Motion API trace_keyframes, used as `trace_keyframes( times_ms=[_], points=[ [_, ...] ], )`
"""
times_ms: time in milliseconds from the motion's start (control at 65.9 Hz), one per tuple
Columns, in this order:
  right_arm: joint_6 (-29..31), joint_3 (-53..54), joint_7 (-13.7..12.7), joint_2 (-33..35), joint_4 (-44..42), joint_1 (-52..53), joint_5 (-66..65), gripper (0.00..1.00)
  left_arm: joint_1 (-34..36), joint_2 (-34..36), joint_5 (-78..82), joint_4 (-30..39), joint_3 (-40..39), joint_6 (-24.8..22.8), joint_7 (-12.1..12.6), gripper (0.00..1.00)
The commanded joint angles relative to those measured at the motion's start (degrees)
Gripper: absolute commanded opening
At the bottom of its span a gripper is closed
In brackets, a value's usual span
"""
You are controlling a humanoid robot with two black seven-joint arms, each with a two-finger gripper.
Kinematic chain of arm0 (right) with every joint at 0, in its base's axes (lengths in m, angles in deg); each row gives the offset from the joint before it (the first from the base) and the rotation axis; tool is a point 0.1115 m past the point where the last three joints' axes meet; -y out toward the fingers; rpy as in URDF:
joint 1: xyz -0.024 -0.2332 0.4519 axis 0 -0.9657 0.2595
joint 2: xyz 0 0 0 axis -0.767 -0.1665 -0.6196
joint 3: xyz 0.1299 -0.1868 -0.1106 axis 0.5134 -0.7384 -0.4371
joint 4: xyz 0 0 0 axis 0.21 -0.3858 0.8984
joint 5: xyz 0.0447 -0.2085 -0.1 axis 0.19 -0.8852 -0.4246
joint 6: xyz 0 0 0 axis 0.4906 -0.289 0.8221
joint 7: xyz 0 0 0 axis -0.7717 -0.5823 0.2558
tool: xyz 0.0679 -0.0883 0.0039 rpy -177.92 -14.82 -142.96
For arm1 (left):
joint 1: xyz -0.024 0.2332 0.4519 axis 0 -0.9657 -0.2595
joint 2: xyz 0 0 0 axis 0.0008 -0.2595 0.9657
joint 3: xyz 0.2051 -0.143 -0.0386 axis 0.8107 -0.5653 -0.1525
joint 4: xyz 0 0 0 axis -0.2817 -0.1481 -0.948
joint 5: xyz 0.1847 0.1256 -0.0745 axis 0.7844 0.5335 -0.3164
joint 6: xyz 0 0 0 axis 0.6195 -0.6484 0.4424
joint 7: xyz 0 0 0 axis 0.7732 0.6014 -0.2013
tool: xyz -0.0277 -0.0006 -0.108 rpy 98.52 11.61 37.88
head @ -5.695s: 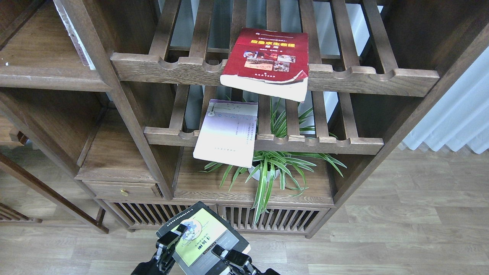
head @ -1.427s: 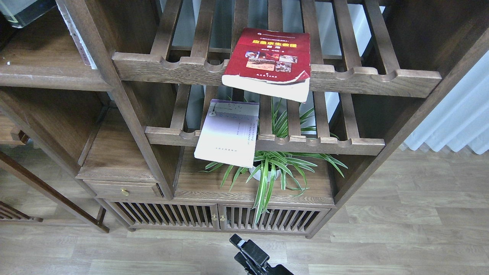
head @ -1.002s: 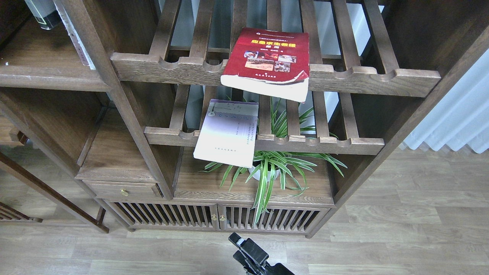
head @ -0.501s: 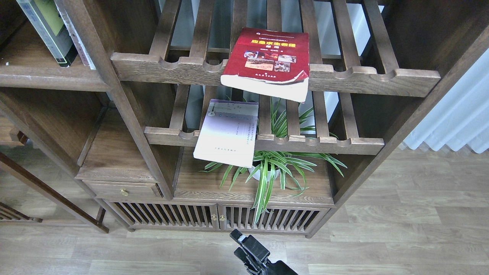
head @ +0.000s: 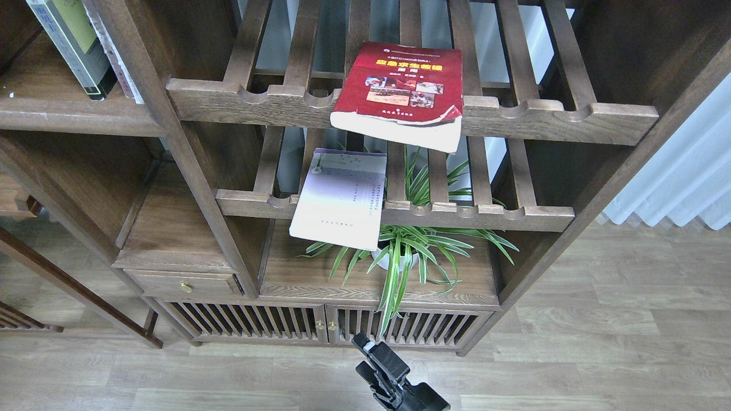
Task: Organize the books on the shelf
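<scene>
since the earlier frames the green-and-grey book has gone from low in front of the cabinet up to the shelf at the top left, and one gripper has left the view.

now this book stands on its lower edge on the flat brown board, leaning a little, its top cut by the picture edge. it touches the thin white-pink-spined book on its right, which rests against the cabinet post. left of the book the board is bare up to the picture edge.

further right, the pale lavender-white book lies flat on the lower slatted rack, its near edge hanging out over the notched front rail. above it the thick red book lies flat on the upper slatted rack, its near edge also past the rail. right of both books the slats are open.

below, the potted plant spreads its leaves over the cabinet's bottom board.

low in the middle, the right gripper hangs over the wooden floor, well apart from every book; it is seen dark and from the side, its jaws open and pointing up-left. the left gripper is out of the picture.
</scene>
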Motion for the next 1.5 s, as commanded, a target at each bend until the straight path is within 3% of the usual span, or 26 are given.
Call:
trace_keyframes(
  times_ms=[0,106,167,197,380,714,1245,1412,1488],
  points=[
    [0.0,1.1,0.5,0.0,0.2,-0.4,0.4,0.99,-6.6,0.0,-0.4,4.0,-5.0,0.0,0.1,0.73],
    [0.0,1.1,1.4,0.0,0.2,-0.5,0.6,0.99,-12.2,-0.1,-0.9,7.0,-8.7,0.0,0.0,0.77],
    [0.0,1.1,1.7,0.0,0.2,-0.5,0.7,0.99,-15.7,-0.1,-2.6,8.7,-10.2,0.0,0.0,0.91],
    [0.0,1.1,1.7,0.0,0.2,-0.5,0.7,0.99,-17.0,-0.1,-3.3,9.3,-10.7,0.0,0.0,0.94],
    [0.0,1.1,1.9,0.0,0.2,-0.4,0.7,0.99,-26.5,-0.9,-6.5,13.0,-13.2,0.0,0.0,0.94],
    [0.0,2.0,3.2,0.0,0.6,-1.3,1.3,0.99,-37.0,-6.3,-10.1,13.2,-13.3,0.0,0.0,0.94],
    [0.0,4.3,3.9,0.0,11.3,-4.4,5.7,0.99,-48.1,-17.8,-10.0,12.2,-11.4,0.0,0.2,0.94],
    [0.0,9.9,3.9,0.8,13.4,-4.2,5.8,0.99,-50.0,-19.8,-10.0,11.2,-11.2,0.0,0.1,0.94],
    [0.0,17.2,3.8,1.1,13.4,-3.3,6.1,0.99,-50.1,-20.2,-10.0,9.8,-10.9,0.0,0.2,0.94]
  ],
)
